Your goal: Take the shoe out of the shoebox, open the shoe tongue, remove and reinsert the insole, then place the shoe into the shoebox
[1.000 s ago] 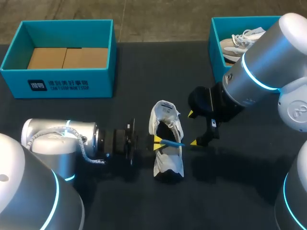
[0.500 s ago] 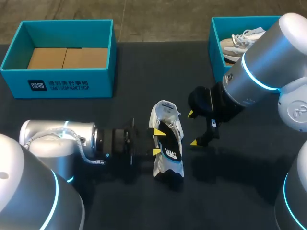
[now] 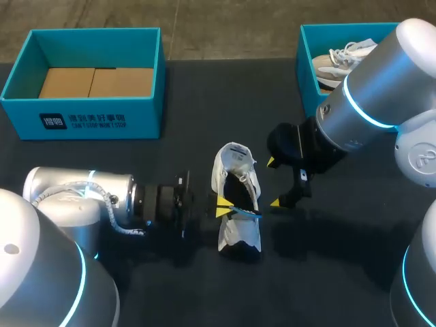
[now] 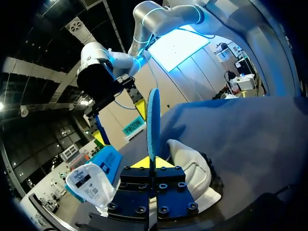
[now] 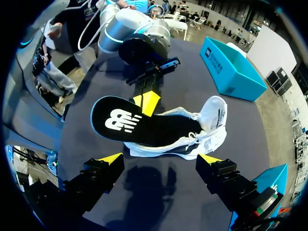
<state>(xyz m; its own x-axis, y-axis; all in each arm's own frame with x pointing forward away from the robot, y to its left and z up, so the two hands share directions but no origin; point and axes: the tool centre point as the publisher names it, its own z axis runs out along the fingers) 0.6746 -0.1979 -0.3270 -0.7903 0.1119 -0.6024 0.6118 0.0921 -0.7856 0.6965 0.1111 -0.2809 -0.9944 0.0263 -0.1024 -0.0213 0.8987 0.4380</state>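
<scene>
Surface: a dark table (image 3: 204, 102) with a teal box at each far corner. The left box (image 3: 88, 122) holds brown cardboard. The right box (image 3: 306, 68) holds a pale second shoe (image 3: 340, 58) and is partly hidden by the right arm.

Task item: the white shoe (image 3: 235, 170) lies on the table near the middle, well apart from both boxes, its tongue end toward the far side. It sits between the two sets of fingers.

Insole (image 5: 130, 126): its black face with a white mark is turned up toward the right wrist camera. Its front end runs into the shoe opening, and its heel end is raised over the shoe's near end. From the left wrist it shows edge-on as a thin blue strip (image 4: 153, 120).

Left gripper (image 3: 223, 207): raised over the shoe's left edge, with its fingers pinched narrow on the insole's protruding end.

Right gripper (image 3: 274, 182): just beside the shoe on the opposite side, with its fingers spread wide and holding nothing. From its wrist view, the shoe and insole lie ahead of the two yellow tips without touching them.
</scene>
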